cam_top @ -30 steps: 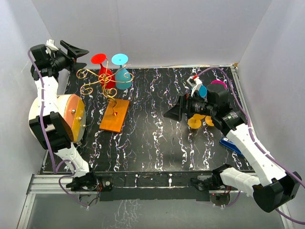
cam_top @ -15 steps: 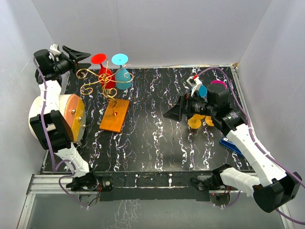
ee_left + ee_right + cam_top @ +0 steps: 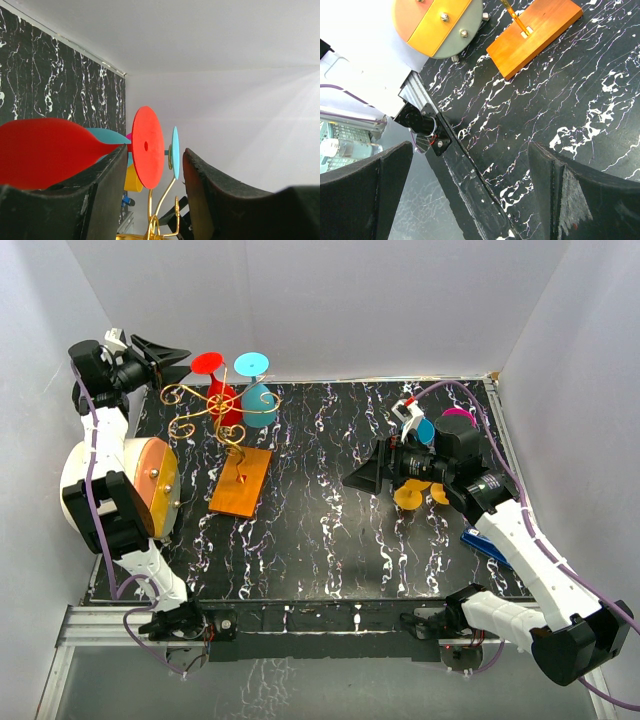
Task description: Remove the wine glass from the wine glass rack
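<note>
A black marble-patterned tabletop with white veins [image 3: 330, 530] fills the middle. Three walls enclose it: a plain white back wall [image 3: 380, 300] at 12 o'clock, a white side wall [image 3: 30, 490] at 9 o'clock and another white side wall [image 3: 585, 390] at 3 o'clock. A silver aluminium frame rail [image 3: 90, 625] runs along 6 o'clock, with dull grey floor [image 3: 320, 690] below it. The light is soft and even.

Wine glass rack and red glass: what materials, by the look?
Wine glass rack: thin gold wire, shiny, likely plated metal; base orange-brown wood, smooth, faint grain in the right wrist view. Red wine glass: opaque, matte, uniform colour, probably plastic, not glass.
</note>
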Robot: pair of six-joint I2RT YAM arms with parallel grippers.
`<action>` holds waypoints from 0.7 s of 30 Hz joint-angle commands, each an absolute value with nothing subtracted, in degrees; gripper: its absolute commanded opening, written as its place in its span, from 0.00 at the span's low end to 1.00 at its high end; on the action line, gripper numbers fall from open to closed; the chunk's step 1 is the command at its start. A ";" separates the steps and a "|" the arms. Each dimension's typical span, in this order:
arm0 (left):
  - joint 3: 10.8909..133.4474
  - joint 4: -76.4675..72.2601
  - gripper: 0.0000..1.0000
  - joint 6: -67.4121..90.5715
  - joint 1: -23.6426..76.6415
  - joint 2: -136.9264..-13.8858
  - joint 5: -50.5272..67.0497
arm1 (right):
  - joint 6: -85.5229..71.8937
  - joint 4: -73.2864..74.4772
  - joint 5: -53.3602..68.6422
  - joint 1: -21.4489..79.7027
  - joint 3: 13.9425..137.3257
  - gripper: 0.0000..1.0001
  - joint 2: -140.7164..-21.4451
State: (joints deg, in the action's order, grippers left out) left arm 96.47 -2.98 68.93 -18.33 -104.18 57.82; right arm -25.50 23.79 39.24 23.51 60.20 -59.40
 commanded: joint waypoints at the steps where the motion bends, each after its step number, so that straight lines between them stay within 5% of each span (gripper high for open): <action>1: 98.88 -2.31 0.45 68.59 -17.86 -102.51 60.40 | -25.49 19.76 40.26 23.73 61.79 0.98 -58.17; 21: 103.46 8.09 0.41 63.09 -15.58 -104.07 55.92 | -25.49 20.21 39.91 23.73 62.33 0.98 -57.68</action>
